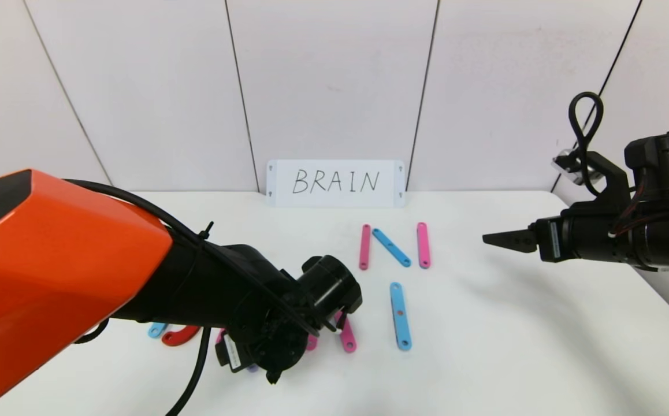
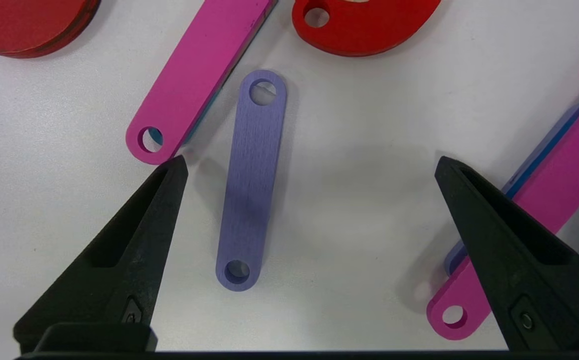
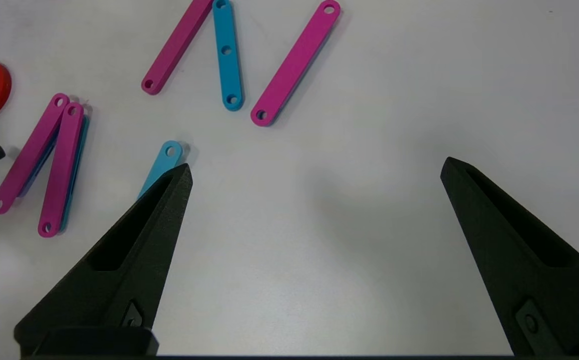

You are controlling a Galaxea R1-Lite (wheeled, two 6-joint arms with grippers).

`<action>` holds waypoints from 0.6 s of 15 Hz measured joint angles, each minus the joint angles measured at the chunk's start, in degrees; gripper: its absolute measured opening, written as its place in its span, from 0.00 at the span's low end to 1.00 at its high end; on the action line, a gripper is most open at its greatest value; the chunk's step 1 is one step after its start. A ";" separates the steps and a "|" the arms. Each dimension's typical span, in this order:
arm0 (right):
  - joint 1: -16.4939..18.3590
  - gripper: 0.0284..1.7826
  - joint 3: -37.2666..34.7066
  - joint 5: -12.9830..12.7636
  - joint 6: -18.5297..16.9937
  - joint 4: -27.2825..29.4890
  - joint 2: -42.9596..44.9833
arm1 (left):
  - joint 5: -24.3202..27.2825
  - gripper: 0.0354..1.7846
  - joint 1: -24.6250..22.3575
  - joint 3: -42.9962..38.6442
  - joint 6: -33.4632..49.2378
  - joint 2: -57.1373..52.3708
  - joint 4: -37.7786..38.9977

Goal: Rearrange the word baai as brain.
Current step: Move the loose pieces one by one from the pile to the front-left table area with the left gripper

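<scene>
A short purple bar [image 2: 252, 180] lies flat on the table between the open fingers of my left gripper [image 2: 310, 162], nearer one finger and not touched. Beside it are a pink bar [image 2: 199, 75] stacked on a blue one, a red curve [image 2: 364, 25] and another pink bar [image 2: 534, 235] over blue and purple pieces. In the head view my left gripper [image 1: 272, 377] hangs low over the front-left pieces and hides most of them. An N of two pink bars and a blue bar [image 1: 391, 247] lies mid-table, with a lone blue bar [image 1: 400, 316] in front. My right gripper [image 1: 493, 238] is open and empty, hovering at the right.
The white card with handwritten BRAIN [image 1: 335, 182] stands against the back wall. A red curve [image 1: 179, 335] and a blue bar end [image 1: 156, 330] show under the left arm. In the right wrist view, bare table lies below the right gripper [image 3: 317, 165].
</scene>
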State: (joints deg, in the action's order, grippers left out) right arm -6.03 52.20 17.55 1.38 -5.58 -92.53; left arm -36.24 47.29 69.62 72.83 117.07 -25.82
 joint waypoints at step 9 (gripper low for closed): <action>0.04 0.98 0.00 0.00 0.00 0.02 0.02 | 1.11 0.97 0.09 -0.35 0.05 -0.76 0.50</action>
State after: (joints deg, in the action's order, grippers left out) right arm -6.00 52.20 17.55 1.38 -5.56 -92.50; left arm -35.13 47.37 69.27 72.88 116.31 -25.32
